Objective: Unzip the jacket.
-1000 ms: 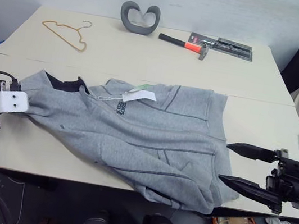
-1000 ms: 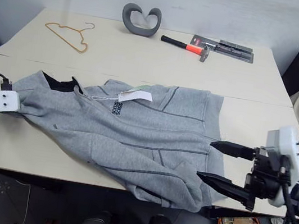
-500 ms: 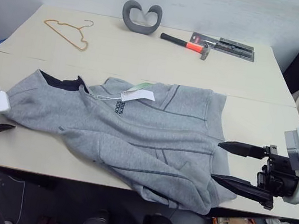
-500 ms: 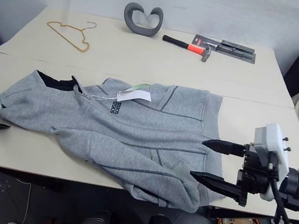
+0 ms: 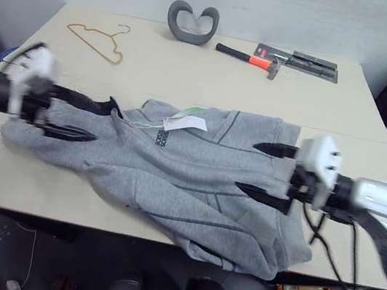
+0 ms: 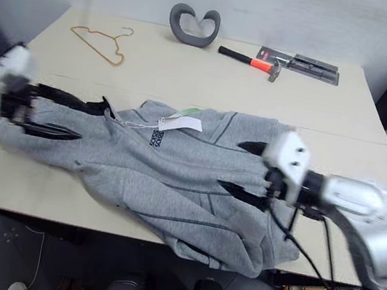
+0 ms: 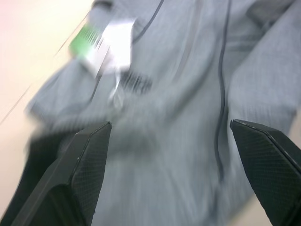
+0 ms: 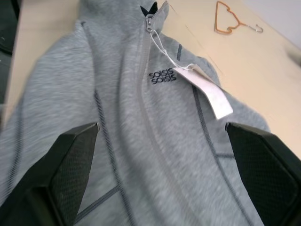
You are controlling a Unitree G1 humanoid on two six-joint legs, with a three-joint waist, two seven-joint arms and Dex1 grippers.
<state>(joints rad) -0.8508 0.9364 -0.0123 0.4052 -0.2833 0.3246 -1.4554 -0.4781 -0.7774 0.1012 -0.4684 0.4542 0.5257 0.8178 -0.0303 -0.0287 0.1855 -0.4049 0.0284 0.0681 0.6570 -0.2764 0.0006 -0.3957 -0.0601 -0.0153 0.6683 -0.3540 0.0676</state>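
Left gripper point(image 5: 73, 115) is spread wide over the jacket's hood end, nothing grasped. Right gripper point(image 5: 263, 171) is spread wide over the jacket's lower half, nothing grasped. The jacket point(image 5: 174, 175), zipped, is laid flat on the table point(image 5: 191, 67).

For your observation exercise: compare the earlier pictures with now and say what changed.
The left tool let go of the jacket at its hood end, opened and swung in above it. The right tool, open throughout, moved in over the hem end. Jacket, hanger and hammer stayed put.
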